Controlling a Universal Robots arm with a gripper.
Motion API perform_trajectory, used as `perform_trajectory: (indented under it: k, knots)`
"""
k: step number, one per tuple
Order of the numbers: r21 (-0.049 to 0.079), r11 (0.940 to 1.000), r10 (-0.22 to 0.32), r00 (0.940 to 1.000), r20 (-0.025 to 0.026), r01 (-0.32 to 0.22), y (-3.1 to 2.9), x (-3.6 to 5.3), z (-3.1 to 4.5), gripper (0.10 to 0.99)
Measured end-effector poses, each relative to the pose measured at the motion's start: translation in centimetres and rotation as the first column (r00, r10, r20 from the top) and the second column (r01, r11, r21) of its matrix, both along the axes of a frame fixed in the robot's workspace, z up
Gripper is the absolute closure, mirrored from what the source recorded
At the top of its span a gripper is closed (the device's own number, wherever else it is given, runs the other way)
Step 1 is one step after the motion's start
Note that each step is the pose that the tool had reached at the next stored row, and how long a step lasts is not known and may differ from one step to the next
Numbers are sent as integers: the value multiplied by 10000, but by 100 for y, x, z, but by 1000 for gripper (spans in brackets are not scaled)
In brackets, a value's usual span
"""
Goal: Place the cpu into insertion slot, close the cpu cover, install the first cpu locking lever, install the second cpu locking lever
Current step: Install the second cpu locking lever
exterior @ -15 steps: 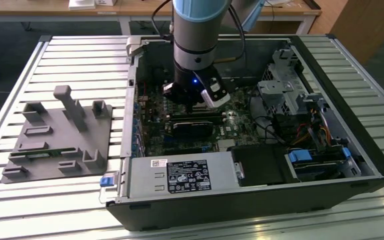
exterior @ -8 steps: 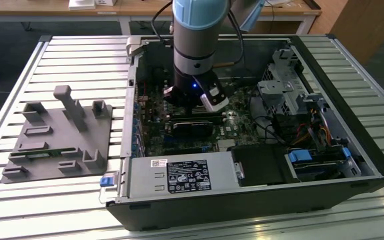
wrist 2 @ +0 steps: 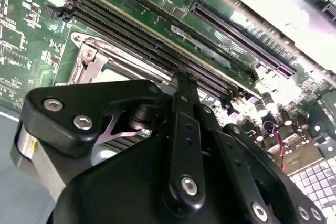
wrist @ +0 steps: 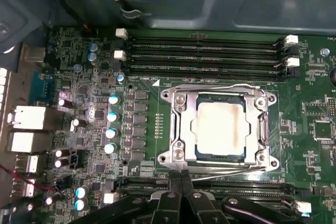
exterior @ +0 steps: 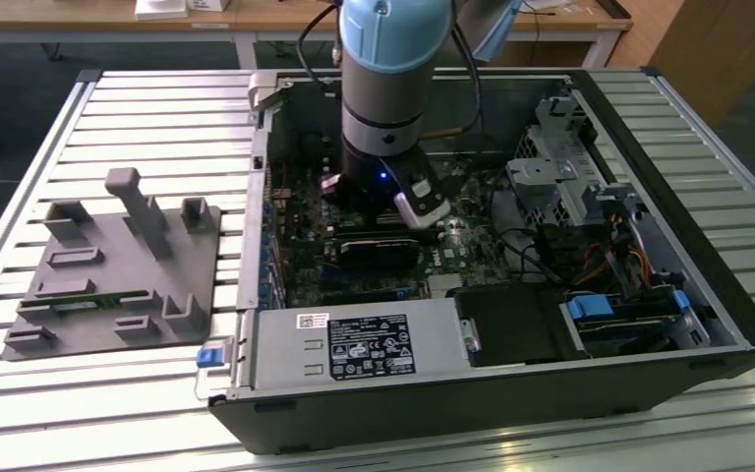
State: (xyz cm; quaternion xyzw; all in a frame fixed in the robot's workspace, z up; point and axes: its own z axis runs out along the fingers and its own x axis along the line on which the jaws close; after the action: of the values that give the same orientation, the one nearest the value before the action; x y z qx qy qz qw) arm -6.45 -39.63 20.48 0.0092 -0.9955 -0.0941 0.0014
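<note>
So the cpu [wrist: 219, 130] is already seated in the insertion slot [wrist: 181, 129], and the cpu cover [wrist: 265, 124] looks folded down over it. The gripper [wrist: 181, 178], jaws pressed together on nothing, is parked at the slot's edge, seemingly on a locking lever [wrist: 220, 176].

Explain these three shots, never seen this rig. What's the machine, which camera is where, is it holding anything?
It is one robot arm reaching down into an open computer case that lies on a slatted table. The exterior view comes from a camera off the arm; both wrist views come from cameras riding near its wrist.

In the first wrist view you look onto the green motherboard. The cpu sits in the insertion slot, with the cpu cover down around it. The black gripper is at the slot's edge. I can't see anything held.

A grey fixture lies beside the case, on the exterior view's left.
</note>
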Motion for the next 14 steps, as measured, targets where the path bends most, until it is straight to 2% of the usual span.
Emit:
perform_trajectory:
  k: [5, 10, 14]
  knots:
    - [345, 9994, -1, 10000, 0, 1, -48, -38, -4, 980]
    - [490, 9988, 1, 10000, 0, -1, -49, -45, -49, 980]
    - [669, 9978, -1, 10000, -1, 1, -49, -53, -72, 980]
